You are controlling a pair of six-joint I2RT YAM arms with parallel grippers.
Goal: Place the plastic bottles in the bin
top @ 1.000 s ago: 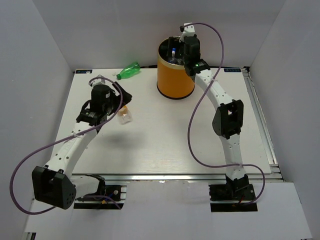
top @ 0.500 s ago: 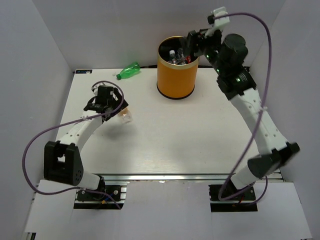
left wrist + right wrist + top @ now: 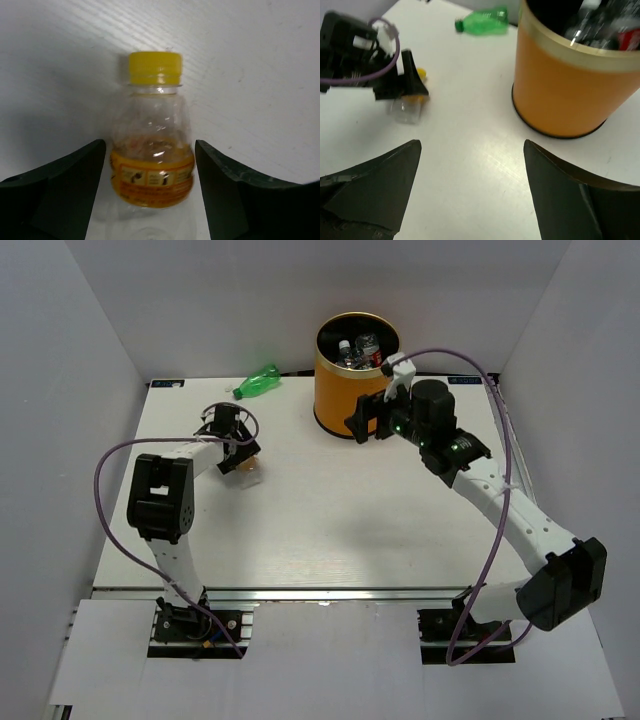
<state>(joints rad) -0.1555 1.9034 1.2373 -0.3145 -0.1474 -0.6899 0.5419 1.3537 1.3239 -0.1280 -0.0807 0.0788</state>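
The little yellow-capped bottle (image 3: 152, 160) lies on its side on the white table (image 3: 330, 510), near the left edge and toward the far side. The left gripper (image 3: 150, 145) is spread wide around it, one finger on each side, with a thin gap at one finger. The green bottle (image 3: 258, 381) lies on its side by the far edge. Just right of it, the big orange bin (image 3: 350, 390) stands at the middle of the far edge, with some bottles (image 3: 358, 350) inside. The right gripper (image 3: 471, 143) hangs close beside the bin, spread wide and holding nothing.
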